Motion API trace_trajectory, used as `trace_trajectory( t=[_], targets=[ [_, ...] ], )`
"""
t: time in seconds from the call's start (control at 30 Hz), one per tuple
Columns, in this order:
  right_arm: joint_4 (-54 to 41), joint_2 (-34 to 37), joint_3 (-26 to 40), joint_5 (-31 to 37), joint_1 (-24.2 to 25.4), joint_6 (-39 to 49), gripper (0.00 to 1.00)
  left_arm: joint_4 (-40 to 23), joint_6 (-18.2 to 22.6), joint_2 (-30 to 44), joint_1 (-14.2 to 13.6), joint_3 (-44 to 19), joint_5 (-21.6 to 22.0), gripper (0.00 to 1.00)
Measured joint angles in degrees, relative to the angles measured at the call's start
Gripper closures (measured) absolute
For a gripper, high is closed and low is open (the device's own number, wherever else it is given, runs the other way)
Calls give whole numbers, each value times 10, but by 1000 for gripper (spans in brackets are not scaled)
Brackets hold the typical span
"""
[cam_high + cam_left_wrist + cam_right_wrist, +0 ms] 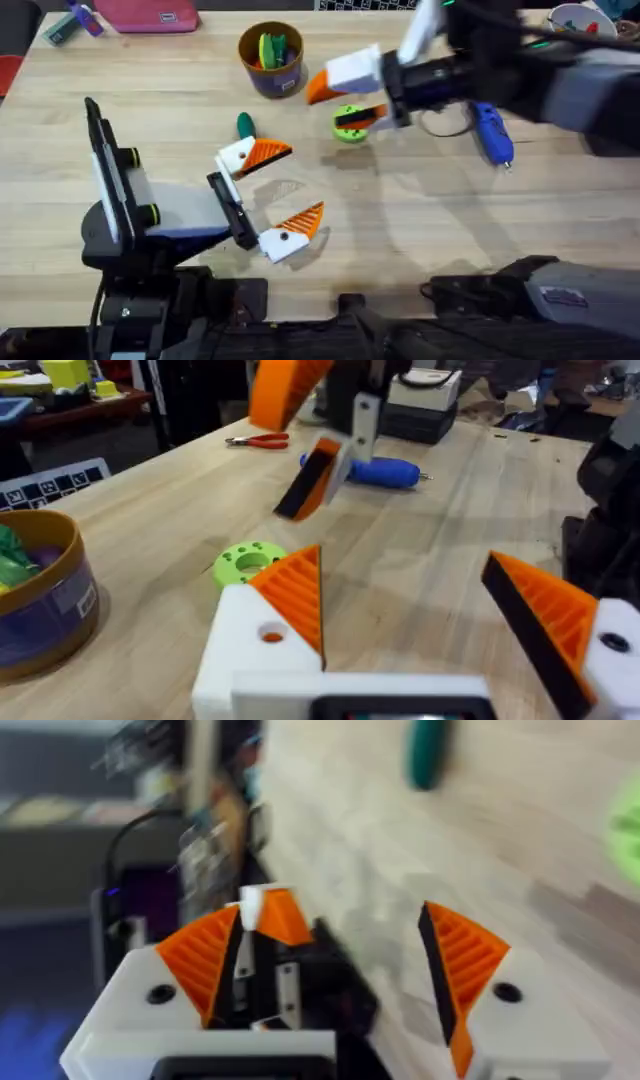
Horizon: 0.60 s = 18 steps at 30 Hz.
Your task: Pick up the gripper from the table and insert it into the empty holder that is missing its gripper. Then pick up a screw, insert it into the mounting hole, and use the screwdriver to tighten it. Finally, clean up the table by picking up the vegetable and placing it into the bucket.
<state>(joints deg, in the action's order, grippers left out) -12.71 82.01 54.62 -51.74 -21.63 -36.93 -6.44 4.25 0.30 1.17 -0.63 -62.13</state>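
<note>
My left gripper (306, 180) (400, 560) stands open over the table's middle. Both of its white holders carry an orange ridged gripper. One holder (260, 650) shows its mounting hole (272, 632) with no dark screw head in it; the other holder (612, 660) has one. My right gripper (338, 103) (330, 915) hangs open and empty above a light green disc (350, 125). The blue screwdriver (490, 130) (375, 470) lies to the right. The dark green vegetable (245, 125) (428, 750) lies below the bucket (270, 58) (40, 595).
Red-handled pliers (258, 440) lie far back on the table. The bucket holds green and yellow items. A pink case (150, 15) sits at the back left edge. Bare wood lies between the left gripper and the screwdriver.
</note>
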Motion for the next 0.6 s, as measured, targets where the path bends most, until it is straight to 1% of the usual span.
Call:
trace_trajectory(
  t=[0.13, 0.23, 0.33, 0.43, 0.6],
  targets=[
    [-161, -54, 36, 102, 21, 62, 32, 0, 0, 0, 0, 0, 0, 16],
    [-279, -65, 94, 183, 21, 109, 33, 0, 0, 0, 0, 0, 0, 15],
    [-367, -59, 163, 269, 15, 146, 39, 0, 0, 0, 0, 0, 0, 14],
    [-419, -42, 220, 344, -1, 170, 67, 0, 0, 0, 0, 0, 0, 15],
    [-459, 12, 274, 442, -36, 190, 102, 0, 0, 0, 0, 0, 0, 15]
  ],
)
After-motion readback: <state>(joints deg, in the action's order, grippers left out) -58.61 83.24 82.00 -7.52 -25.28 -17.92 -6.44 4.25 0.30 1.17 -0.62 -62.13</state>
